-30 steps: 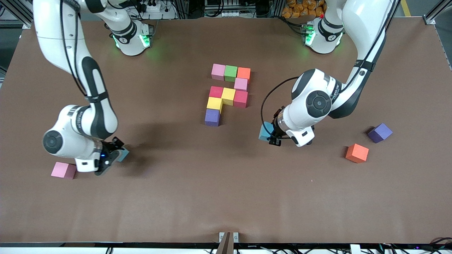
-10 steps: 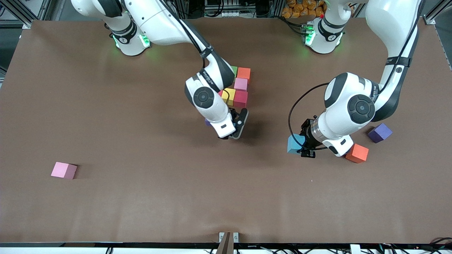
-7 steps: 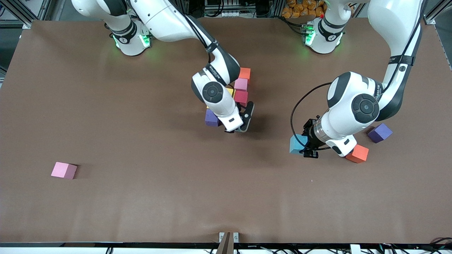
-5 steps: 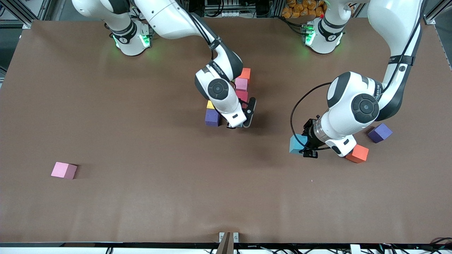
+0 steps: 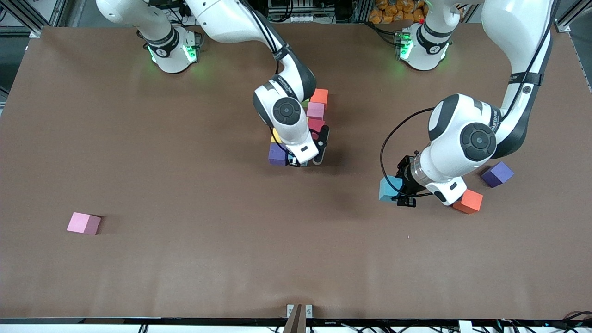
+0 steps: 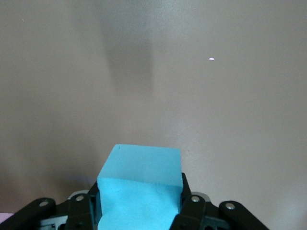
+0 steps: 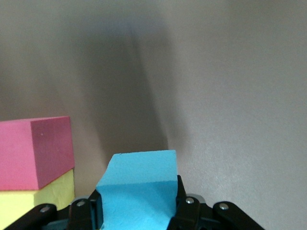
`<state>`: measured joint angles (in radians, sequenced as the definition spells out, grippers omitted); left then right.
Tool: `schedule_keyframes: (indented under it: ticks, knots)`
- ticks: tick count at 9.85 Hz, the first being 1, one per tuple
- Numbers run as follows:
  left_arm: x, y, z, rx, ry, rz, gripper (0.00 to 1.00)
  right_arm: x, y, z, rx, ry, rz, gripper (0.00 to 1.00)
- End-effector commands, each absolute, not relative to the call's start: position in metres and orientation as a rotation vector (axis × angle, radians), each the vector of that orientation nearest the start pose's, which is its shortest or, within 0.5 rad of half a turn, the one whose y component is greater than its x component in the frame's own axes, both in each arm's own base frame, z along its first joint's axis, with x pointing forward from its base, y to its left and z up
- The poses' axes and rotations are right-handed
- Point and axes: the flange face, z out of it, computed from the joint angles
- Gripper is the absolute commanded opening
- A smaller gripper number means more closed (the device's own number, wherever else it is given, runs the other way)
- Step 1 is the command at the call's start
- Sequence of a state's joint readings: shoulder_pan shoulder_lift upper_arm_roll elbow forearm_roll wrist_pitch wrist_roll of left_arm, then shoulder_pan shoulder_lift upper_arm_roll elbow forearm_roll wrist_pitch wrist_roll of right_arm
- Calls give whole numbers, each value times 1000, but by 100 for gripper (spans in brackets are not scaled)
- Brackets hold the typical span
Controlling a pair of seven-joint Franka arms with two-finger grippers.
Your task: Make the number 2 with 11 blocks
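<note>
I have the right gripper (image 5: 303, 162) clamped on a sky-blue block (image 7: 138, 184), low over the table just beside the purple block (image 5: 277, 154) that starts the bottom row of the number 2 (image 5: 316, 111). This is the placing step; next I judge it needs setting down flush against the purple block, square to the row. The left gripper (image 5: 401, 194) waits, clenched on the second sky-blue block (image 5: 387, 188) above bare table toward the left arm's end, near the loose orange block (image 5: 468, 202) (that blue one should close the row). No readable writing on any block.
</note>
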<state>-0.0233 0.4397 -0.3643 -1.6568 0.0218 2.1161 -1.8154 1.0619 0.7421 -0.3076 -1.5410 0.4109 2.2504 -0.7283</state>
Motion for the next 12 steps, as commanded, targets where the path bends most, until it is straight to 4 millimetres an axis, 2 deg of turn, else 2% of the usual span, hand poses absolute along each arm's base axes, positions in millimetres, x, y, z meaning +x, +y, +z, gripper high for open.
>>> schedule_keyframes:
  ticks: [1,12]
  knots:
    - [627,-225,382,-2433,-2124,139,0,478,511,233,-2411,-1850,-56,13]
    - [629,-220,383,-2430,-2134,141,0,477,510,219,-2499,-1825,-50,13]
